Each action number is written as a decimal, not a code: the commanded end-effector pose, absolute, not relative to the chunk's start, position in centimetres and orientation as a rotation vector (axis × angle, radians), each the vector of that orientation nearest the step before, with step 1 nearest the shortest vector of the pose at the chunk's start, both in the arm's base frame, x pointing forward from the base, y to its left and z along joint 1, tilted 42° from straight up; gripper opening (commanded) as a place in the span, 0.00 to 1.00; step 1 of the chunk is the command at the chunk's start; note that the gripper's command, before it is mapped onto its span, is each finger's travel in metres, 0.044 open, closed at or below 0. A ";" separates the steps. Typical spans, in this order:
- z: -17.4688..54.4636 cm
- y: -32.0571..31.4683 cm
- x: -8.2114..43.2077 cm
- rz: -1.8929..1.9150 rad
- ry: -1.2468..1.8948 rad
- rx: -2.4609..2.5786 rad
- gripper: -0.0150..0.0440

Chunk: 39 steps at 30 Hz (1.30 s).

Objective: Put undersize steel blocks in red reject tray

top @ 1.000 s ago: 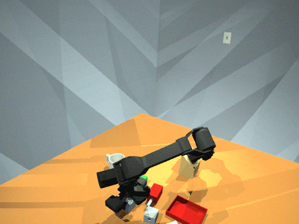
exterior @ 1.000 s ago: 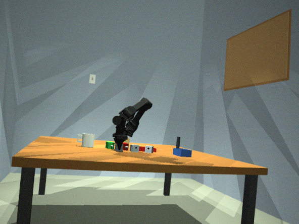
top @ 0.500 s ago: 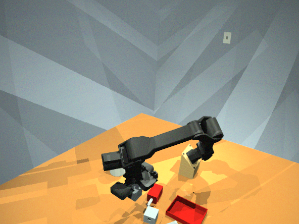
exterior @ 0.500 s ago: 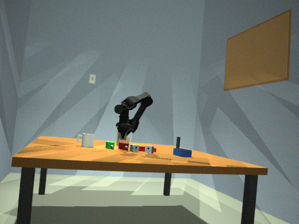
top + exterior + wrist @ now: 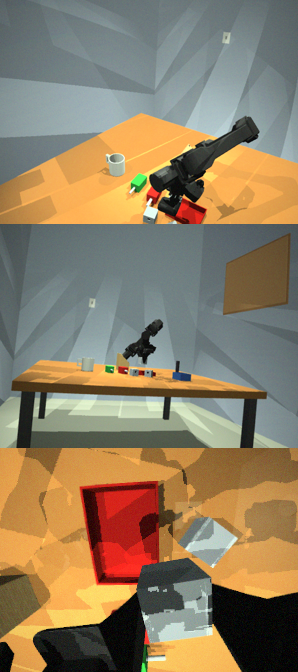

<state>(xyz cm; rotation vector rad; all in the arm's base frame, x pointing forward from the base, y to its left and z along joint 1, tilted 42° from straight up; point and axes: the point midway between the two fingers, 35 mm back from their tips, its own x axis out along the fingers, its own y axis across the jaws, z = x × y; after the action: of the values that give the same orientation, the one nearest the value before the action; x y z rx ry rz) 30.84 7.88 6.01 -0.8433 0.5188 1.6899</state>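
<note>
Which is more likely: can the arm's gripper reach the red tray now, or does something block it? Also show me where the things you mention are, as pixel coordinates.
Probably yes: the gripper (image 5: 173, 198) (image 5: 144, 360), shut on a steel block (image 5: 140, 360) (image 5: 177, 608), hangs close above the tray (image 5: 191, 212) (image 5: 157, 523); nothing visible blocks it.

Wrist view close above tray (image 5: 159, 533)

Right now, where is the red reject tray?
In the wrist view, the red reject tray lies upper left of the steel block in the claw, left of a loose steel block.

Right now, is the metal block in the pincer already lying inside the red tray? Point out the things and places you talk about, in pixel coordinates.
No, the exterior view shows the block (image 5: 141, 360) (image 5: 176, 610) held up above the table (image 5: 75, 385).
</note>
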 end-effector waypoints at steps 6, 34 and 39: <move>10.0 11.8 25.4 1.705 0.443 -0.883 0.25; 7.5 15.0 23.8 1.712 0.427 -0.888 0.25; 7.1 15.5 23.5 1.728 0.429 -0.890 0.30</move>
<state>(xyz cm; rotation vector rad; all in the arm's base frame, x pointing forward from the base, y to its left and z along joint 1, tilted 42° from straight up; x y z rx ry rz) 23.40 15.56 6.97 -0.8896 0.4296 1.7308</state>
